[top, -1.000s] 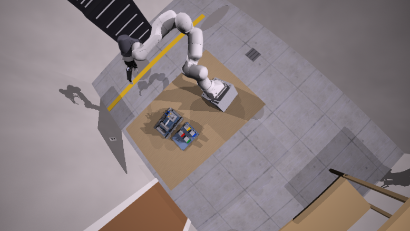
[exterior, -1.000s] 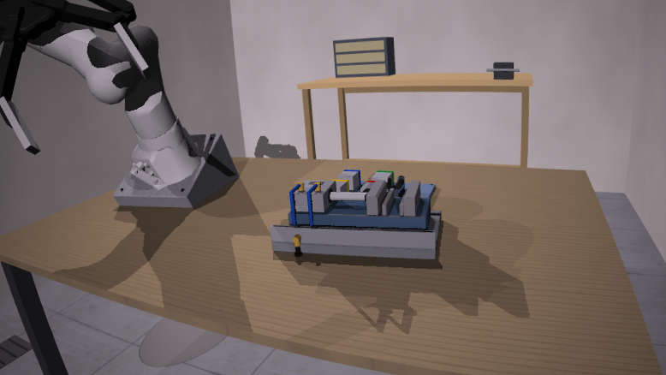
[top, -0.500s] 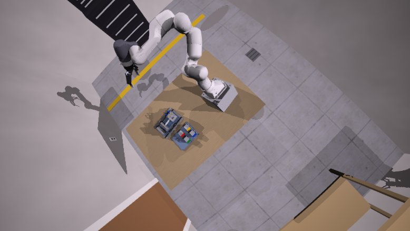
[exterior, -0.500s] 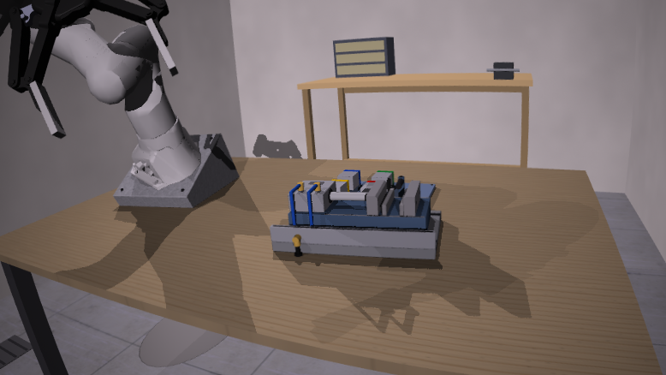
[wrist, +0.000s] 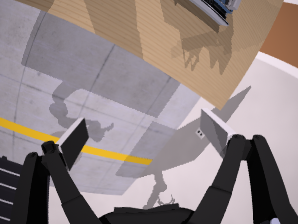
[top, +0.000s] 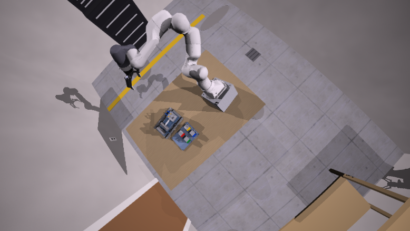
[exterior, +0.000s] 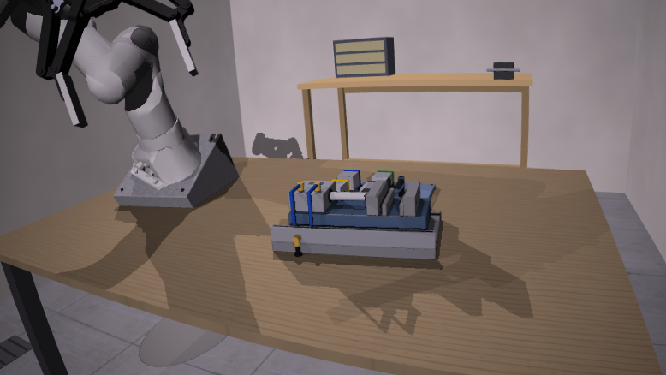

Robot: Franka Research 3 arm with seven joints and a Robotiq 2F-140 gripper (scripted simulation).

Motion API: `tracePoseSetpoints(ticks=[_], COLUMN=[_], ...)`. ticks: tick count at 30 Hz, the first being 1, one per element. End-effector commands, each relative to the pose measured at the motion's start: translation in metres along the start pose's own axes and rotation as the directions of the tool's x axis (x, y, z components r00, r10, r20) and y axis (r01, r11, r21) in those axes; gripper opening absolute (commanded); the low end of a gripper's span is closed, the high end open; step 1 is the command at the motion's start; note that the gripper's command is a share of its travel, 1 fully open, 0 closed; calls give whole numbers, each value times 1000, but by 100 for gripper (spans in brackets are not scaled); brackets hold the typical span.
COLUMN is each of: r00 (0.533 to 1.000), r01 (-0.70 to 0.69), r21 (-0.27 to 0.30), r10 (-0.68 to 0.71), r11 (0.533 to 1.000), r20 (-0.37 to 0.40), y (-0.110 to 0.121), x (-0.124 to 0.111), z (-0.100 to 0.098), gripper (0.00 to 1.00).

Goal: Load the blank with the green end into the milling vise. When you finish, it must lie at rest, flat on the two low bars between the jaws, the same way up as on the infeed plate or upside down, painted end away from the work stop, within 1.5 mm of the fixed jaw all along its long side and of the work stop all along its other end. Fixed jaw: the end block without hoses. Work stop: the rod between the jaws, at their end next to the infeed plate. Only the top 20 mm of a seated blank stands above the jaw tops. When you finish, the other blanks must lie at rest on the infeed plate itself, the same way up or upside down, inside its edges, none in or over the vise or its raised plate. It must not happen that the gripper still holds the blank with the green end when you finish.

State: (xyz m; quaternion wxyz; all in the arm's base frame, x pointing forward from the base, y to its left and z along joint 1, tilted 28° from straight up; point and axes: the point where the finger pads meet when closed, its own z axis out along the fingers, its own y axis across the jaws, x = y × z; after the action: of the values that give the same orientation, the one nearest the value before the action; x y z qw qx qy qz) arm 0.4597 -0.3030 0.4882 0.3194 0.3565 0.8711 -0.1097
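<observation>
Nothing is loaded yet: I have the gripper (top: 130, 80) spread fully wide and empty, out past the table's (top: 160, 166) edge, while the green-ended blank (top: 187, 140) lies on the infeed plate (top: 179, 146) beside the vise (top: 167, 122).

Worktop (exterior: 489, 241): wood look, fine parallel grain lines, matt. Arm (exterior: 153, 116): smooth white shell with a soft sheen, dark grey joint patches. Arm's base block (exterior: 211, 172): matt grey, metal look. End effector (exterior: 130, 76): matt black linkage, pale flat fingertips (exterior: 184, 51). Vise (exterior: 368, 205): dull grey metal blocks on a blue painted body; raised plate (exterior: 363, 241) beneath is plain grey, matt. Hoses (exterior: 292, 202): smooth blue. Floor (top: 286, 94): rough mottled concrete slabs.
</observation>
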Motion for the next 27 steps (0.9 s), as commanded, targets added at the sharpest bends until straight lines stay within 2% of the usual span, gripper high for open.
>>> tracePoseSetpoints(ticks=[1,11,12,16,27], r00=[986,986,990,956,956], r01=[-164,-164,-132,-272,-272], r21=[69,69,82,183,183], r10=[167,167,135,287,287], r11=[984,984,988,945,945], r20=[-30,-30,-38,-61,-61], y=[1,1,8,26,26], x=[15,15,19,42,42], z=[2,2,2,2,2], gripper=[100,100,100,100,100])
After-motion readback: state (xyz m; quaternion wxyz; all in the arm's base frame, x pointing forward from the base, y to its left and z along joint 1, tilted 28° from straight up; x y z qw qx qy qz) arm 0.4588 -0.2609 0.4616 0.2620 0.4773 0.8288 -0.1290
